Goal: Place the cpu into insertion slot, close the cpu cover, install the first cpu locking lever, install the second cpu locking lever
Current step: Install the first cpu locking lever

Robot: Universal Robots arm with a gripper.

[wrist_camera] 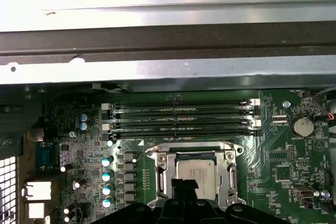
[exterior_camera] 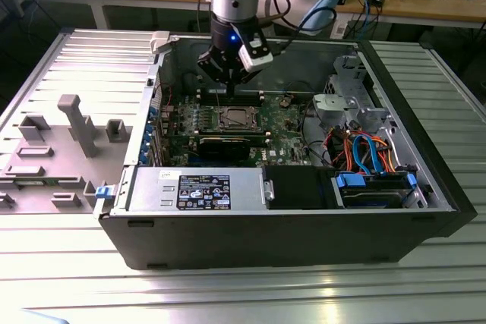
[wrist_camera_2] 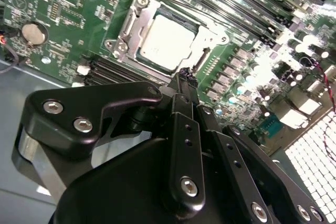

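Observation:
The cpu (wrist_camera_2: pixel 167 42) lies flat in the insertion slot (exterior_camera: pixel 231 119) on the green board, so the pin field is hidden under it. The cpu cover (wrist_camera_2: pixel 137 22) is down around the chip, its silver frame bordering the cpu (wrist_camera: pixel 195 172) on all sides. A thin wire locking lever (wrist_camera_2: pixel 178 9) lies flat along one side of the frame. My gripper (wrist_camera_2: pixel 185 75) hovers just above the socket's edge, its black fingers (wrist_camera: pixel 184 184) shut together with nothing between them. In the exterior view my gripper (exterior_camera: pixel 220 75) hangs over the board behind the socket.
Long black memory slots (wrist_camera: pixel 181 116) run beside the socket. A black graphics card (exterior_camera: pixel 228 144), a power supply (exterior_camera: pixel 194 190), a drive cage (exterior_camera: pixel 376 187) with coloured cables and the case walls (exterior_camera: pixel 144 111) surround the board. A grey fixture tray (exterior_camera: pixel 61 149) sits at the exterior view's left.

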